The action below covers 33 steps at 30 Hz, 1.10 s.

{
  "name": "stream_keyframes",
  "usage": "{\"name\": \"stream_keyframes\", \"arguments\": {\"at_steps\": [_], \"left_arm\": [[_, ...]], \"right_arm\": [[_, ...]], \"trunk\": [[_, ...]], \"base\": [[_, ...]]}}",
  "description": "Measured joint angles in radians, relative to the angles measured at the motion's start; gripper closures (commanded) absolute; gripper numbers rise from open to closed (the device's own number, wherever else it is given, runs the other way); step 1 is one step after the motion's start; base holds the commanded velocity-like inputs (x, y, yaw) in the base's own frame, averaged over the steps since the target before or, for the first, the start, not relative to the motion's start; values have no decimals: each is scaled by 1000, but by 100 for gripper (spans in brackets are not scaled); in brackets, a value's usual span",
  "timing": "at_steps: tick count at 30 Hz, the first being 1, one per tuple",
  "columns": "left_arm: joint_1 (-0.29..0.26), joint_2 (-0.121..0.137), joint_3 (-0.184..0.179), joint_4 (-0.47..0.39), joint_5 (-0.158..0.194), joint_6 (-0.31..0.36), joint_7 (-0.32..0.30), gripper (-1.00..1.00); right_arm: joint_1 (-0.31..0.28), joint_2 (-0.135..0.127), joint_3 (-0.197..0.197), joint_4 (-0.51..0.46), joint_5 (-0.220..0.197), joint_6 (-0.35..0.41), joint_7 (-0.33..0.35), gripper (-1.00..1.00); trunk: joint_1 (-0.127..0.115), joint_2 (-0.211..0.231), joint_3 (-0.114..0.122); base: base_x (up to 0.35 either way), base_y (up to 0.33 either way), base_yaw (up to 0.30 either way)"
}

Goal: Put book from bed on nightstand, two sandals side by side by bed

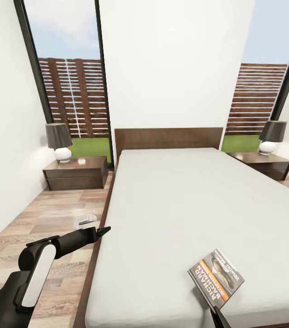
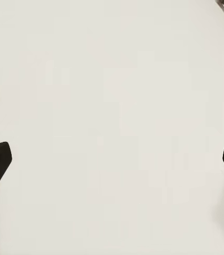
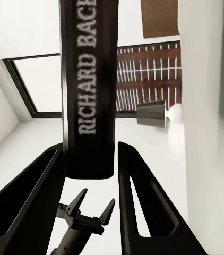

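Near the bed's [image 1: 176, 205] foot at five o'clock: book [image 1: 216, 274] seemingly pinched edge-on between right gripper [image 3: 91, 175] fingers, raised off the mattress. Left gripper [image 1: 102, 231] spread, empty. Thin edge hold could slip during transfer toward nightstand [image 1: 76, 172] at ten o'clock.

Two dark-shaded lamps with round white bases [image 1: 59, 141] [image 1: 271, 135] are sitting by tall windows, brown slatted wooden fence [image 1: 76, 96] showing outside.

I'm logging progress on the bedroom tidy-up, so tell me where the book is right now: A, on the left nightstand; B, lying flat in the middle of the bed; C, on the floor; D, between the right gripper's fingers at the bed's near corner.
D: the book stands tilted over the bed, its spine between the right gripper fingers.
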Motion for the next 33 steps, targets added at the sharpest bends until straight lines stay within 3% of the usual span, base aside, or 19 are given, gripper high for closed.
{"name": "stream_keyframes", "arguments": {"at_steps": [14, 26, 33], "left_arm": [[0, 0, 0, 0, 0, 0, 0, -100], [0, 0, 0, 1, 0, 0, 0, -100], [0, 0, 0, 1, 0, 0, 0, -100]], "right_arm": [[0, 0, 4, -2, 1, -1, 0, 100], [1, 4, 8, 7, 4, -144, 0, 100], [2, 11, 24, 4, 6, -183, -12, 100]], "trunk": [[0, 0, 0], [-46, 84, 38], [-73, 133, 60]], "base": [[0, 0, 0], [0, 0, 0], [0, 0, 0]]}}
